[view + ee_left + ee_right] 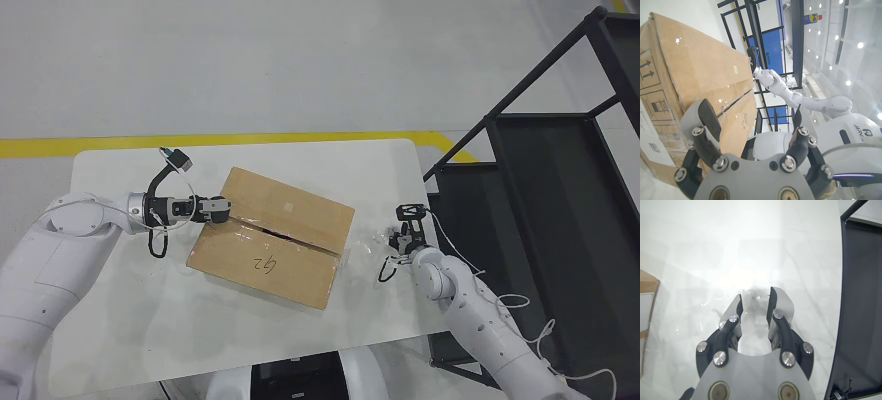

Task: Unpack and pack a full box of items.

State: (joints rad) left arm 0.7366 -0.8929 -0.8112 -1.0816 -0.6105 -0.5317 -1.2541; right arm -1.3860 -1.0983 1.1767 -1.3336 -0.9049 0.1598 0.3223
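White glossy tabletop (pixel 120 300) fills the scene. The left gripper (pixel 751 106) has its jaws spread wide. Its black ribbed rubber pads (pixel 708 117) sit on grey wedge-shaped fingers. One pad lies at the left edge of the box (pixel 275 235); contact cannot be confirmed. The box is flat, rectangular brown cardboard, lying mid-table and turned at an angle. Its flaps are shut under shiny clear tape (pixel 728 102), with the centre seam partly split. To the right of the box, well apart from it, the right gripper (pixel 756 293) points down at the table. Its jaws are parted over crinkled clear film (pixel 757 297). Farther right of the box stands a black metal rack (pixel 560 200).
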